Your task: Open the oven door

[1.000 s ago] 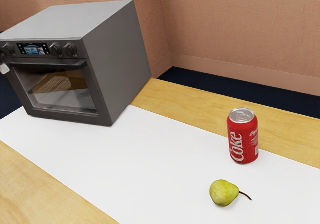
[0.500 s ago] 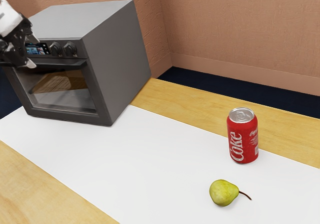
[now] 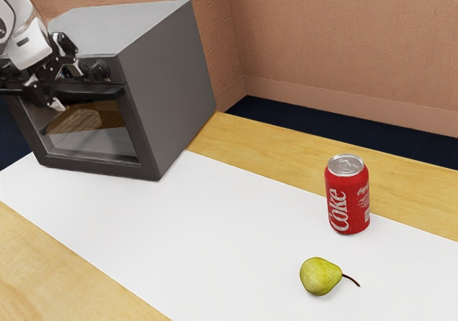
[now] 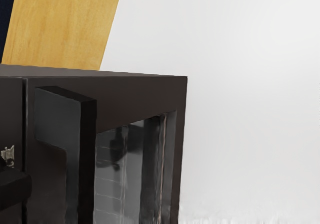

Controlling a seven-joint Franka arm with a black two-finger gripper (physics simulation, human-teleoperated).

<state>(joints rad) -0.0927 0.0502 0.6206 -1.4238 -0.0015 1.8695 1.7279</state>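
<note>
The grey oven stands at the exterior view's left, its door (image 3: 129, 139) shut. A dark bar handle (image 3: 107, 92) runs along the door's top edge. My gripper (image 3: 69, 87) is open in front of the handle and control panel, one fingertip lower than the handle, the other near the knobs. Whether either finger touches the handle, I cannot tell. In the wrist view the handle (image 4: 87, 159) stands out from the door (image 4: 135, 92), beside its glass window.
Round knobs (image 3: 100, 69) line the panel above the door. A red Coke can (image 3: 348, 196) stands on the white mat (image 3: 215, 242), with a green pear (image 3: 320, 276) lying near it. Wooden tabletop (image 3: 279, 142) borders the mat; a wall rises behind.
My gripper came in from the exterior view's left edge and moved rightward and down along the oven's front to the handle. The oven door, can and pear have stayed as they were.
</note>
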